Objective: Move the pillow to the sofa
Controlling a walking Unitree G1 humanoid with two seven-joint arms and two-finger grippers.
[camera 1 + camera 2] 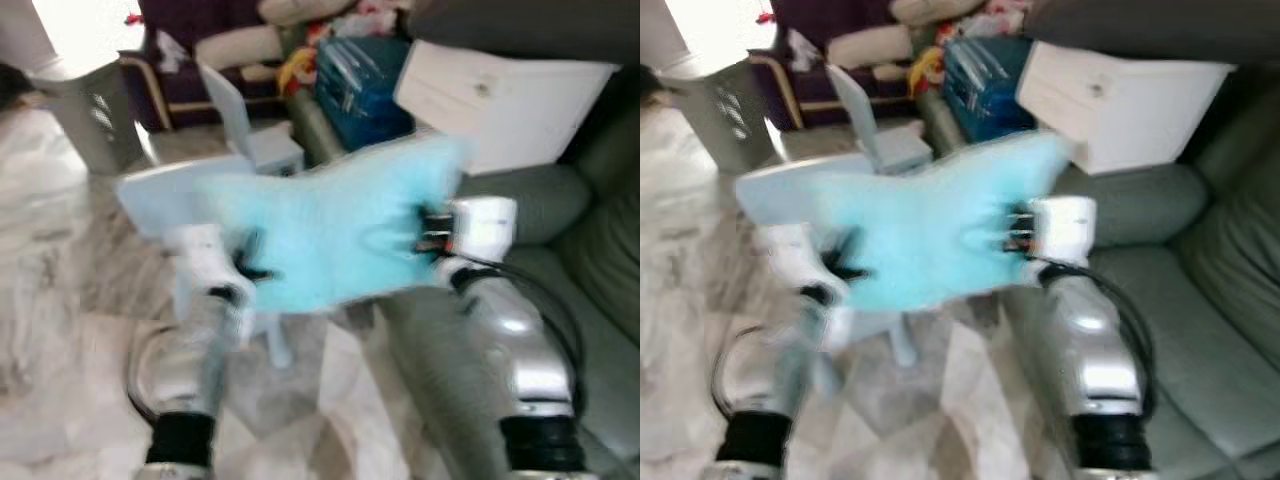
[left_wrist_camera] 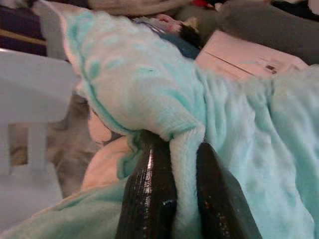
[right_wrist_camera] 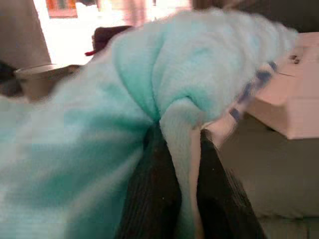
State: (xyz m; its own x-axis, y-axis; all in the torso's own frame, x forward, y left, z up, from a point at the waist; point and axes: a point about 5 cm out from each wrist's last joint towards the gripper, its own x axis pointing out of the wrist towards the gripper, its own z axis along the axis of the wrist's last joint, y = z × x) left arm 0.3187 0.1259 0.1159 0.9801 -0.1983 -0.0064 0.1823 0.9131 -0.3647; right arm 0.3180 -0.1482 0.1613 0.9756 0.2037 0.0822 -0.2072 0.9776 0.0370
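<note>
Stretching between the two arms, the light turquoise pillow (image 1: 335,225) hangs in the air just beside the grey-green sofa (image 1: 590,250), near the white box (image 1: 500,95) resting on it. The left hand (image 2: 174,199) pinches one edge, and the right hand (image 3: 182,194) clamps a fold at the sofa-side edge.

Blurred frame: light blue pillow (image 1: 335,225) held in the air between both arms, left gripper (image 1: 250,265) pinching its lower left edge, right gripper (image 1: 432,232) clamped on its right edge. Relative to the pillow: grey-green sofa (image 1: 585,250) just right and below, white box (image 1: 500,95) above right on the sofa, pale blue plastic chair (image 1: 250,135) behind, grey bin (image 1: 90,110) far upper left, marble floor (image 1: 60,300) underneath
</note>
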